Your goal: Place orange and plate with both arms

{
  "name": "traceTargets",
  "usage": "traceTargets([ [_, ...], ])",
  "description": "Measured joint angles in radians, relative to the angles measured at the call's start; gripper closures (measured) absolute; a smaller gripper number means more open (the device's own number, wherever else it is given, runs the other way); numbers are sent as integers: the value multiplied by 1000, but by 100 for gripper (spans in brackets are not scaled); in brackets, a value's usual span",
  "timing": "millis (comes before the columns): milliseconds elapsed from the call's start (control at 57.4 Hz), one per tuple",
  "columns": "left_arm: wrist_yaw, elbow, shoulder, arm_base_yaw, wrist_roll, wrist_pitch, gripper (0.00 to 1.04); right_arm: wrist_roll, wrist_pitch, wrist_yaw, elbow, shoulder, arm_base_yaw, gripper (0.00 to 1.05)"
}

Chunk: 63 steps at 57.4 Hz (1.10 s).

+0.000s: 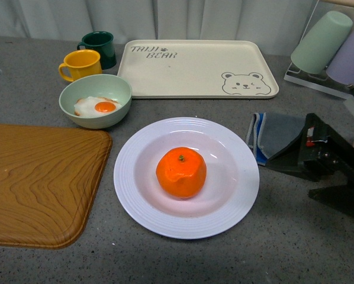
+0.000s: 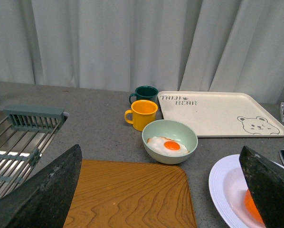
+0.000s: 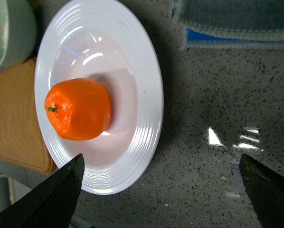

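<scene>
Orange (image 1: pixel 181 173) on white plate (image 1: pixel 126 177), both grippers clear.
Sitting stem-up in the plate's well on the tabletop (image 1: pixel 283 236), between wooden board (image 1: pixel 41 183) and folded cloth (image 1: pixel 277 136), in front of the cream bear tray (image 1: pixel 195 77), near the green bowl (image 1: pixel 115 118) holding a fried egg (image 1: pixel 97 107). Left gripper (image 2: pixel 160 149) jaws standing wide apart, gripping nothing; right gripper (image 3: pixel 161 161) jaws likewise spread and empty, hovering beside the plate's rim.

One lumpy orange fruit (image 1: pixel 181 173), one round white ridged plate (image 1: pixel 127 177), one pale-green bowl (image 1: pixel 121 105), two mugs: yellow mug (image 1: pixel 82 64), dark-green mug (image 1: pixel 100 47).
</scene>
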Motion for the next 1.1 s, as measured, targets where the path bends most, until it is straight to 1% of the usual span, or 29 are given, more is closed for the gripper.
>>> traceTargets([
  [139,0,0,0,0,0,0,7,34,-21,-28,59,84,29,9],
  [314,0,0,0,0,0,0,7,150,67,-66,110,167,59,9],
  [383,0,0,0,0,0,0,7,184,75,-72,129,197,65,9],
  [1098,0,0,0,0,0,0,7,424,132,-117,281,377,82,9],
])
